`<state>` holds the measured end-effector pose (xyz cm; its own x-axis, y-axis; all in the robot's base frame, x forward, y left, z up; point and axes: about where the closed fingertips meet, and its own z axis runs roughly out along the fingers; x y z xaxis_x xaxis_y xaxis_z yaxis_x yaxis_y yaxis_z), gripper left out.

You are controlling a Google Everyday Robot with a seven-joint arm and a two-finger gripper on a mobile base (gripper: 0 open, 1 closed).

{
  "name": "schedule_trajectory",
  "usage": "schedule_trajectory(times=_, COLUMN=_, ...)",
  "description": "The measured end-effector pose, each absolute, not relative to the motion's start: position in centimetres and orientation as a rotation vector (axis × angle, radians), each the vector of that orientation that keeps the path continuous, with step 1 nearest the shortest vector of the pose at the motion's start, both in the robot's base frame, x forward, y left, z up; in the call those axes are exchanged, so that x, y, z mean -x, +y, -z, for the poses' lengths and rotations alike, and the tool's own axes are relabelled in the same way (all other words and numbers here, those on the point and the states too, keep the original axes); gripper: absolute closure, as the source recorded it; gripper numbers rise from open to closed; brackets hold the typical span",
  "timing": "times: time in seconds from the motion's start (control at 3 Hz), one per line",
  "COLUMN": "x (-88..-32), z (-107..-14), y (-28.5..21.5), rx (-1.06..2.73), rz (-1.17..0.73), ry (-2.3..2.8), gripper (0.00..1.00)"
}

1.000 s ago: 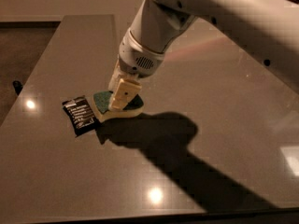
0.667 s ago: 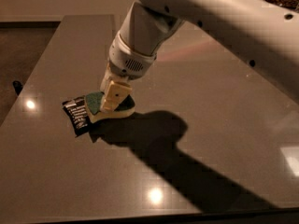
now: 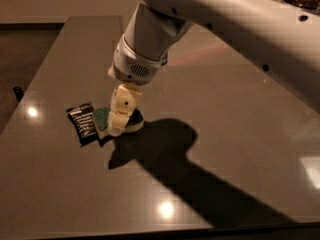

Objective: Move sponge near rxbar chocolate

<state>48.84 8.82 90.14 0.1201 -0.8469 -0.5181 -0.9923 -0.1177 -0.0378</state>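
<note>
Jaws open at sponge (image 3: 102, 118), low on table (image 3: 225, 109), right beside rxbar choc (image 3: 83, 124).

The pincer (image 3: 121, 126) is down on the sponge (image 3: 102, 117), just beside the rxbar chocolate (image 3: 83, 124).

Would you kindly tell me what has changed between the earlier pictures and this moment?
The tool has carried the sponge leftwards, toward the rxbar chocolate. The sponge is now right beside the bar, seemingly down on the table. The tool has opened and let go of the sponge. The rxbar chocolate has stayed where it was.
</note>
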Motion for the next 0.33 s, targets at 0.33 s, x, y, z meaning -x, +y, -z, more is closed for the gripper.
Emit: schedule_trajectory(times=0.33, x=-48.84, z=-90.14, y=8.82, rx=2.03, rz=-0.531, ry=1.784, gripper=0.0)
